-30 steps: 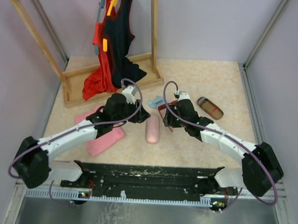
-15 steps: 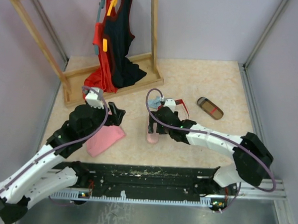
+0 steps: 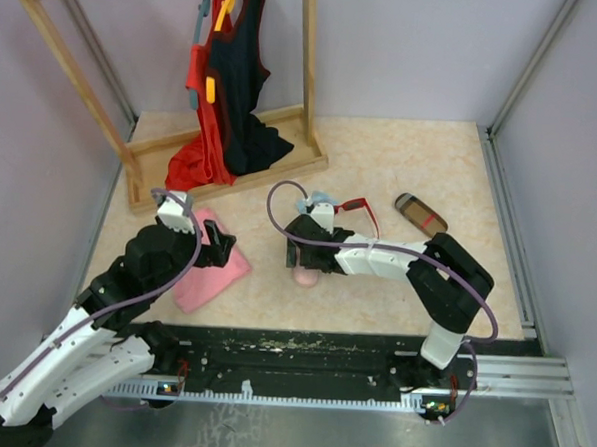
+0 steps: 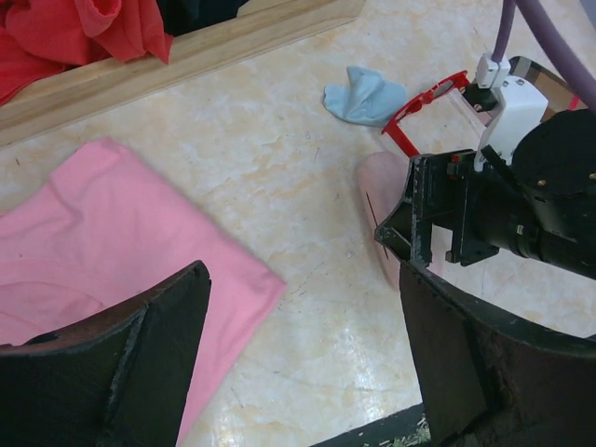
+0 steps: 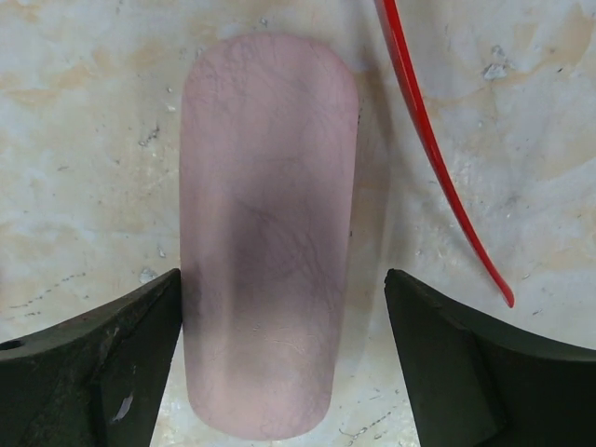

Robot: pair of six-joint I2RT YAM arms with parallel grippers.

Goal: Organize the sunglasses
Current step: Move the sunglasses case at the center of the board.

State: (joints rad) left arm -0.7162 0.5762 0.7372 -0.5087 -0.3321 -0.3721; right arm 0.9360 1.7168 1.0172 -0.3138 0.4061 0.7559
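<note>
Hazard centres on the right gripper (image 5: 281, 307), which hangs released with jaws wide, straddling the pink case (image 5: 265, 233) and holding nothing. The red sunglasses (image 4: 419, 104) lie on the table (image 3: 402, 159) just beyond that case and beside the blue cloth (image 4: 365, 93). One temple (image 5: 436, 149) trails down close to the gripper's outer finger.

Findings, offered as judgement:

1. If the jaws drop and close here, they take the case, not the sunglasses. Whether that helps depends on the case being opened first (it appears shut; no gap shows from above).
2. The temple is thin and lies near the finger's path. A descent slightly off line could pin or bend it, or flick the frame across the smooth table.
3. The case is rounded and slick-looking. A pinch across its width may squirt it out sideways.
4. The left gripper (image 4: 303, 298) likewise stands released and empty, over the edge of the pink cloth (image 4: 121, 242). Reaching toward the case, it could drag the cloth along or strike the right arm, which sits close in its view.
5. The orange-yellow pair shows in no view, so its position cannot be confirmed.
</note>
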